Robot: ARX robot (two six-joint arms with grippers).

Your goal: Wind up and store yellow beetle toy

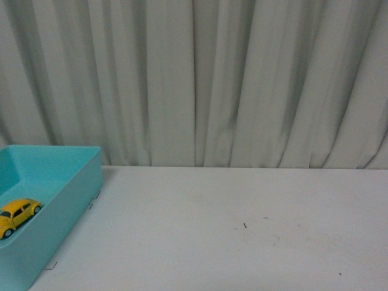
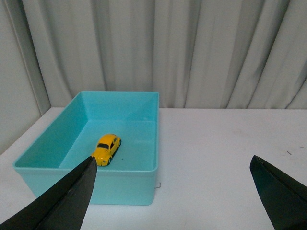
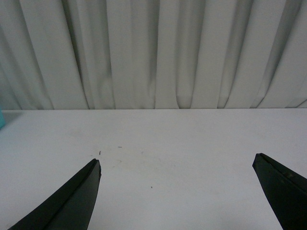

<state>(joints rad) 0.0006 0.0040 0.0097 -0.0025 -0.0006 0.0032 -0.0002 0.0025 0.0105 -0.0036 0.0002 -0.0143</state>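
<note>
The yellow beetle toy sits inside the turquoise bin, on the bin floor, nearer the wall closest to the robot and apart from the side walls. In the front view the toy shows at the far left w/ the bin, so it lies on the robot's left side of the white worktop.

Left gripper is spread wide, nothing between the fingers, hanging back from the bin and above it. The toy shows just past the tip of one finger, i.e. ahead of the gripper and off to one side of its centre line. The car's long axis runs roughly away from the camera, tilted a bit, nose or tail toward the far wall; can't tell which end.

Right gripper is also wide open and empty, over bare worktop, only a sliver of bin at the edge of its view.

Judgement: left arm is clearly the nearer one. Since the toy already lies in the bin, the storing looks done; whether it was wound can't be told.
</note>
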